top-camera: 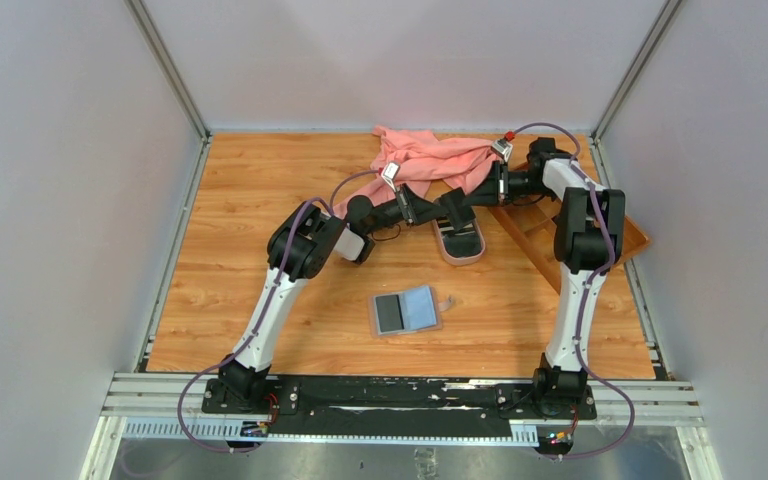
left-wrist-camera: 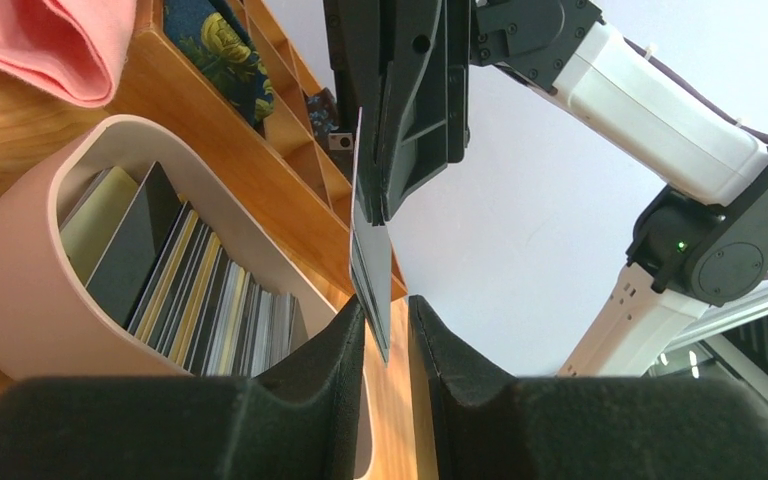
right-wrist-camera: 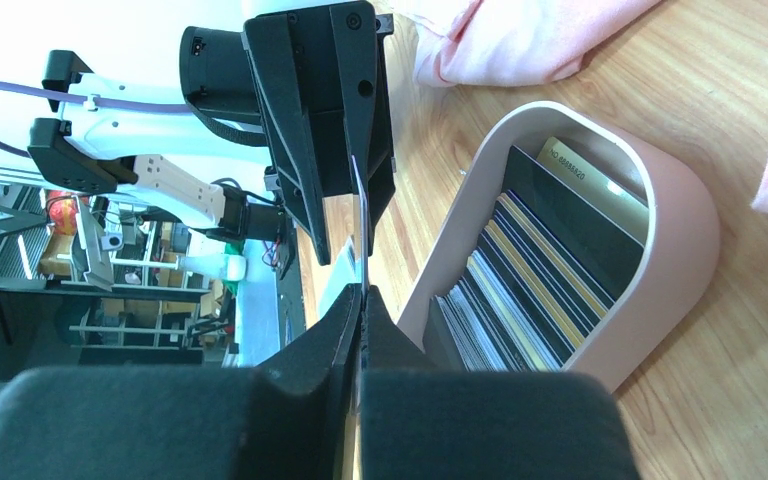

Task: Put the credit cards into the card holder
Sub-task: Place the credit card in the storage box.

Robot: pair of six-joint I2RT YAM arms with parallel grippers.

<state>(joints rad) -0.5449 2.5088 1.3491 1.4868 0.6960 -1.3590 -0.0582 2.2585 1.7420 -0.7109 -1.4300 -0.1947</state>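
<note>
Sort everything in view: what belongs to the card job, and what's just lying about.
For the job: held credit card in the right gripper; credit cards stacked in the oval tray; open card holder.
Lying about: pink cloth; brown compartment tray.

A pink cloth (top-camera: 425,160) is lying crumpled at the far side of the wooden surface (top-camera: 240,270). Just in front of it an oval pink tray (top-camera: 459,262) is sitting. To its right a brown compartment tray (top-camera: 532,240) is resting at an angle, with dark floral fabric (left-wrist-camera: 210,45) showing in one compartment.
</note>
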